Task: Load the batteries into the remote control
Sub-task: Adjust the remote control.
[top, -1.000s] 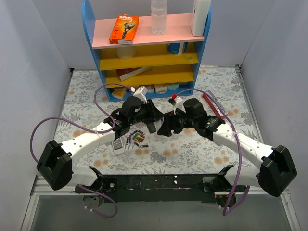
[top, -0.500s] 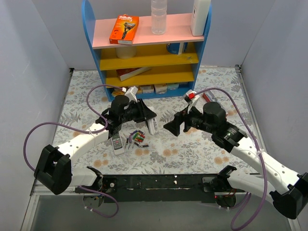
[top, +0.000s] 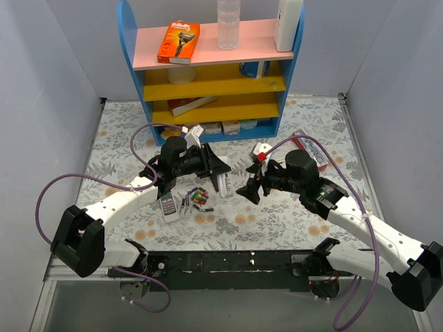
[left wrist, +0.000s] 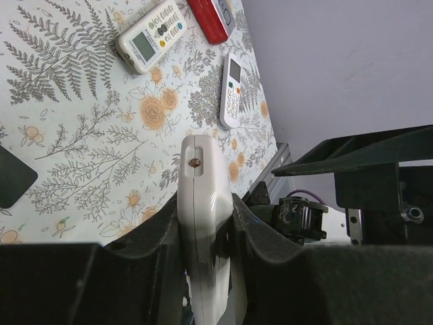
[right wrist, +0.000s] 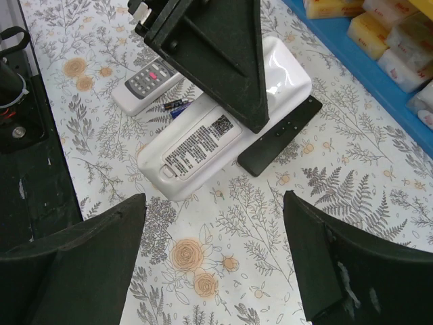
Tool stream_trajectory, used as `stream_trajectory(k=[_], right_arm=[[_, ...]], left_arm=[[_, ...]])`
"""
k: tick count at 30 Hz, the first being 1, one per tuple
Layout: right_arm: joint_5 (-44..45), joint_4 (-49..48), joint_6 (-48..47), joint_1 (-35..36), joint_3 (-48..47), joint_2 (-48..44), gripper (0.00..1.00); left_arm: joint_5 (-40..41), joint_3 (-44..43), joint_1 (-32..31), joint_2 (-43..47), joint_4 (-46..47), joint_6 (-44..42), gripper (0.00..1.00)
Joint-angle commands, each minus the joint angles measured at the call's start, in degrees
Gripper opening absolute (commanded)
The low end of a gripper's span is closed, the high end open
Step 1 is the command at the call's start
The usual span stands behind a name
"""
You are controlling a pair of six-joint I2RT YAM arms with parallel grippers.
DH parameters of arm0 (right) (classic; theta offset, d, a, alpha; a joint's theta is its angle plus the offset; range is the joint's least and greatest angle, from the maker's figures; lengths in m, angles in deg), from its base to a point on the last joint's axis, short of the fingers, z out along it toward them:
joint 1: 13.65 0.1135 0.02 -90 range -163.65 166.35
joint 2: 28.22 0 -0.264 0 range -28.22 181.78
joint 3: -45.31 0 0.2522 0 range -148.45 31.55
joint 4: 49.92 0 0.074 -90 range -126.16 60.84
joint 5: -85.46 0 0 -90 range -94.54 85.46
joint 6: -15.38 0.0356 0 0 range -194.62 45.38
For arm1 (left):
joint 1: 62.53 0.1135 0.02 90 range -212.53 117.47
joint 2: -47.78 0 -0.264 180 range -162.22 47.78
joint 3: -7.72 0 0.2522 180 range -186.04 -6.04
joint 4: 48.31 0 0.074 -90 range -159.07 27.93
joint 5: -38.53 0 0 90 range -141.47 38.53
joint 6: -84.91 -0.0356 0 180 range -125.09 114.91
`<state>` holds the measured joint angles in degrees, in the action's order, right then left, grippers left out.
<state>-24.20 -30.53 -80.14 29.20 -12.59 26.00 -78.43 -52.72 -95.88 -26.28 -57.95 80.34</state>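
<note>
Left hand [left wrist: 205, 230]: closed on a white remote [left wrist: 201, 196], one finger on its labelled back, the other on its button face.
White remote: held in the air; its labelled back faces up in the right wrist view, over the middle of the counter [top: 277, 214].
Right hand [right wrist: 213, 210]: open, fingers spread wide with nothing between them, hovering above the counter just right of the white remote.
Remote control [right wrist: 281, 135]: the slim black bar lies flat on the counter near the middle, on the side of the white remote nearer the far edge. It lies well below that remote.
Batteries [top: 199, 198]: a small loose cluster of red, green and dark cells on the counter, nearer the near edge than the left hand, outside the remote control.
Grey remote [top: 168, 206]: lies just left of the batteries, buttons up.
Other remotes: a white one with a display [left wrist: 150, 37] and a slimmer white one [left wrist: 232, 91] lie towards the counter's right edge, well apart from the hands.
Shelf [top: 208, 69]: a blue unit stands at the far edge.
</note>
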Motion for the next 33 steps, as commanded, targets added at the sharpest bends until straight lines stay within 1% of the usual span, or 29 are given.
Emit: stream_trajectory(k=[1,2,3,4,7,10,12,14,16,19,20,22,23,25,26,27,28,29,30,31,32,33], right_arm=[[-0.38,-2.81,0.92,1.18,-1.91,2.20,0.90],[0.14,-2.99,2.86,1.36,-2.09,2.82,0.94],[0.84,-3.51,4.80,1.53,-2.44,3.87,0.95],[1.29,-4.13,9.51,2.23,-2.44,4.31,0.96],[4.80,-5.10,16.74,4.34,-2.70,5.98,0.97],[9.02,-4.40,20.71,6.45,-4.10,7.65,0.98],[13.04,-3.35,25.02,7.42,-4.90,9.14,0.98],[14.82,-2.55,27.92,7.77,-5.52,10.03,0.98],[17.89,-2.20,29.33,8.39,-5.87,11.08,0.97],[19.48,-2.11,30.39,8.92,-6.57,12.40,0.93],[20.27,-1.85,30.65,9.00,-7.09,12.67,0.88],[21.24,-1.50,30.66,9.36,-7.54,13.54,0.82],[21.33,-1.15,30.66,9.62,-7.71,13.81,0.77],[21.16,-0.88,30.66,9.71,-8.07,14.34,0.70],[21.15,-0.80,30.66,9.80,-8.07,14.43,0.61],[21.07,-0.71,30.74,9.97,-7.98,14.51,0.53],[21.07,-0.79,30.74,10.06,-7.89,14.34,0.46],[21.07,-0.71,30.74,10.06,-7.89,14.34,0.31],[20.98,-0.45,30.74,10.15,-7.80,14.34,0.24],[21.07,-0.36,30.74,10.23,-7.80,14.25,0.18],[21.07,-0.18,30.74,10.24,-7.80,14.16,0.08],[21.07,0.00,30.83,10.32,-7.72,14.16,0.05]], left_arm=[[0.32,-0.44,0.03,0.59,3.34,3.68,0.00],[0.85,-0.09,-0.14,0.76,3.96,4.22,0.00],[1.64,0.18,-0.23,0.94,4.40,4.57,0.00],[2.95,0.53,-0.41,1.02,5.10,4.92,0.00],[4.81,0.71,-0.93,1.20,5.98,5.19,0.00],[6.83,0.80,-1.72,1.38,6.77,4.75,0.00],[8.15,1.06,-2.51,1.46,6.95,4.40,0.00],[8.76,1.32,-3.04,1.46,7.57,4.40,0.00],[9.12,1.50,-3.65,1.73,8.18,4.48,0.00],[9.82,1.59,-4.27,1.82,8.54,4.22,0.00],[10.00,1.59,-4.45,1.99,8.54,4.13,0.00],[10.52,1.59,-4.54,2.08,8.62,4.04,0.00],[10.61,1.59,-4.54,2.25,8.62,4.04,0.00],[11.05,1.50,-4.54,2.43,8.62,3.70,0.00],[11.14,1.41,-4.54,2.43,8.62,3.61,0.00],[11.31,1.32,-4.54,2.43,8.54,3.26,0.00],[11.84,1.24,-4.54,2.43,8.19,2.91,0.04],[12.28,1.24,-4.54,2.61,7.84,2.55,0.10],[12.98,1.24,-4.54,2.87,7.22,2.38,0.15],[14.73,1.24,-4.54,2.96,6.78,2.29,0.30],[15.35,1.32,-4.54,3.31,6.52,2.11,0.35],[15.88,1.41,-4.54,3.57,6.60,2.11,0.38]])
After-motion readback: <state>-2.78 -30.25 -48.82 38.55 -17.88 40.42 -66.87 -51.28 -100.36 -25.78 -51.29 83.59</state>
